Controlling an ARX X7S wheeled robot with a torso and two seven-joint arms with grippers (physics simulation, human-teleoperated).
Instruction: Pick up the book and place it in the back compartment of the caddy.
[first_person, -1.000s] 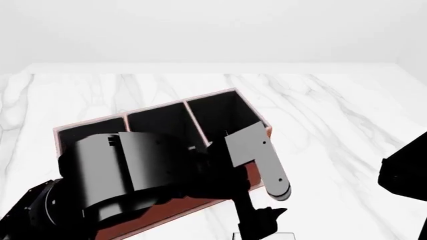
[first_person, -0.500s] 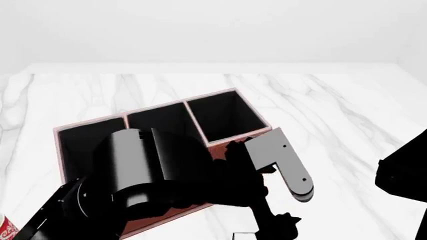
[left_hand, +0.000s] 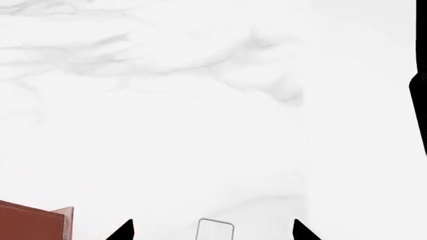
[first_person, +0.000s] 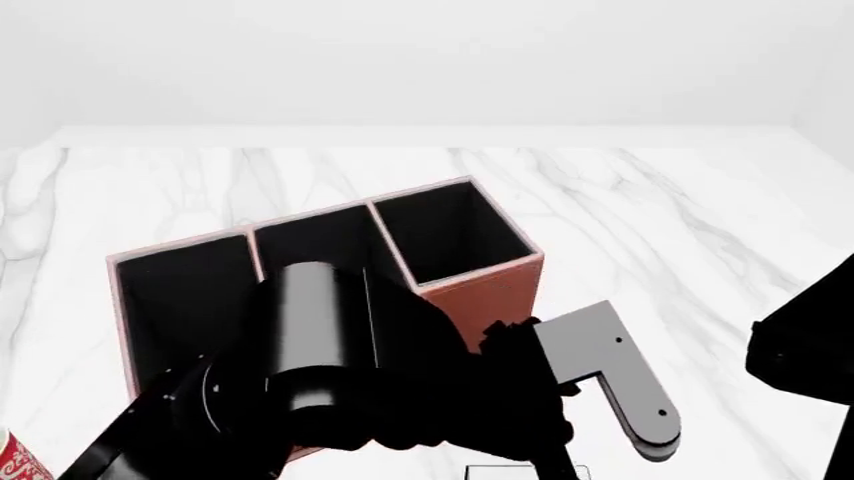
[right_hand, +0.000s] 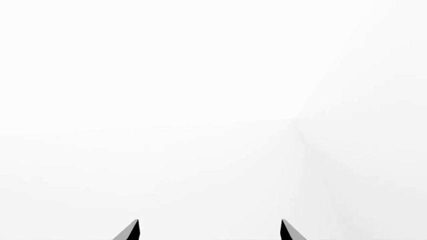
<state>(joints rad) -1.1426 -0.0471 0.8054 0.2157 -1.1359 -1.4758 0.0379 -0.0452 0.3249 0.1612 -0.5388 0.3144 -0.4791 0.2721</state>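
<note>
Nearest, my left arm (first_person: 334, 390) bulks dark across the head view's lower middle, hiding the caddy's front wall. My left gripper (left_hand: 212, 232) shows only two black fingertips (left_hand: 123, 231), spread apart, over bare marble table (left_hand: 200, 125); the small black-edged white rectangle between them may be the book (left_hand: 215, 230), mostly cut off. My right gripper (right_hand: 209, 231) likewise gapes at blank white. Beyond, the caddy (first_person: 487, 285) stands upright.

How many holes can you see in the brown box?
3 in the caddy, side by side along its far edge: left, middle, right. The left arm covers the near part, so more may be hidden.
</note>
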